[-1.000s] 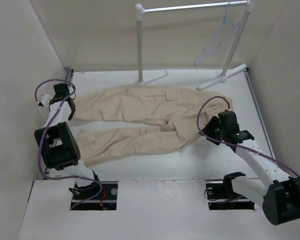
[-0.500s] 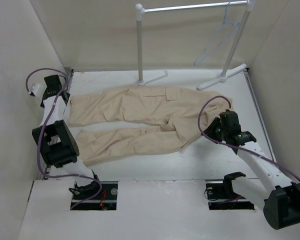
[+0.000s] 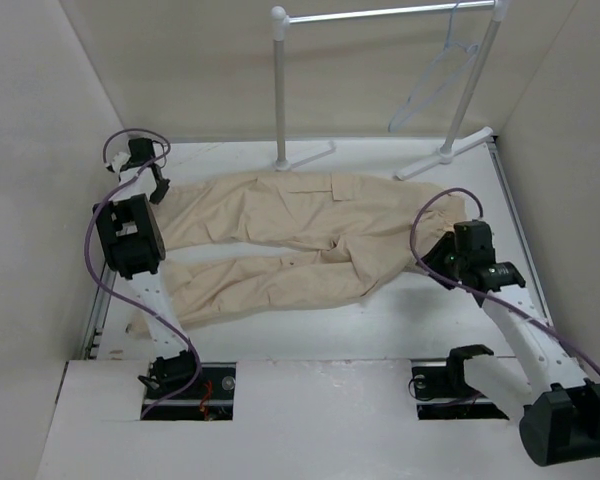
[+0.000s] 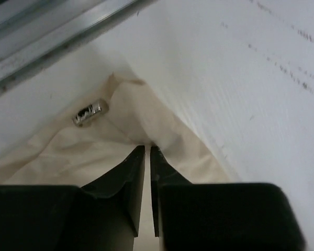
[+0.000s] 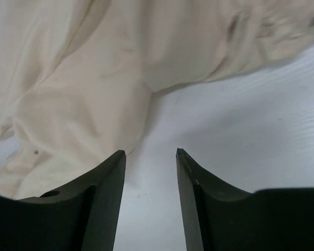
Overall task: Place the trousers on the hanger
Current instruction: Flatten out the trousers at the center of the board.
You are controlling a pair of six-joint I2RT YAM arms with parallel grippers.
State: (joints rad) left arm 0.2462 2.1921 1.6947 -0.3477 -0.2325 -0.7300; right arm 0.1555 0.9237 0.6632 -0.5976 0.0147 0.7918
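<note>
Beige trousers (image 3: 280, 215) may slip: left pincer (image 4: 147, 148), nearly closed at the hem, may pinch too little cloth; right pincer (image 5: 150, 152), half-wide, holds nothing beside the waist.

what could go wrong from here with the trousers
The left gripper looks shut on just the corner of a trousers cuff; such a thin pinch may slip on lifting. The right gripper is open over the table beside the waist edge, so closing there might catch little or no cloth.
</note>
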